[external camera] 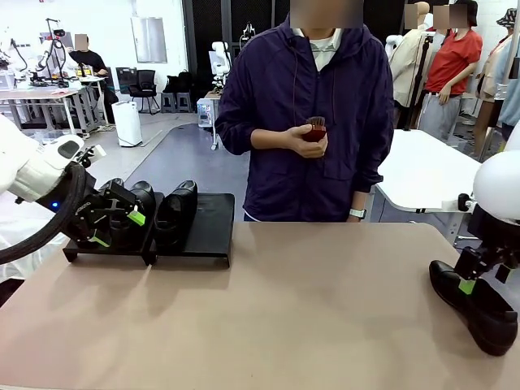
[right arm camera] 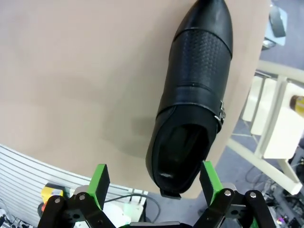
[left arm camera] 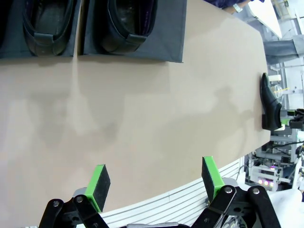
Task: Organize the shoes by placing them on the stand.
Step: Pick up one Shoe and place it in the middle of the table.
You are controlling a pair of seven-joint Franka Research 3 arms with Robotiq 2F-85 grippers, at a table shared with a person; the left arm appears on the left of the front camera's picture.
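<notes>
- Step in hand, by judgement: fetching the last loose shoe (right arm camera: 192, 99), which lies at the worktop's (external camera: 309, 309) right edge, toe away from the robot, heel partly overhanging in the right wrist view.
- Right hand (right arm camera: 154, 183) spread wide, holding nothing, poised just above the heel opening, green pads (right arm camera: 99, 183) either side of the collar.
- Best to come straight down so one pad goes inside the opening and the other outside the heel wall, then close on the collar; pinching across the whole width looks too wide for a sure hold.
- Worth lifting clear before moving sideways; dragging near the edge could tip the shoe off.
- Left hand (left arm camera: 154, 183) likewise spread and empty, hovering just in front of the stand (external camera: 207, 227) at the worktop's left far side.
- Stand shows two black platforms side by side; free space on the right half of the right platform, beside one seated shoe (left arm camera: 130, 23). Probably the target spot.
- Another shoe (left arm camera: 47, 26) sits on the left platform.
- Hard to make out: left arm covers much of the left platform in the front view, so the count of shoes there cannot be told.
- Buckle side of the loose shoe partly cut by the worktop edge.
- Person (external camera: 309, 122) at the far side holds a small reddish brush (external camera: 315, 130) in one hand; bristle detail too small to read.
</notes>
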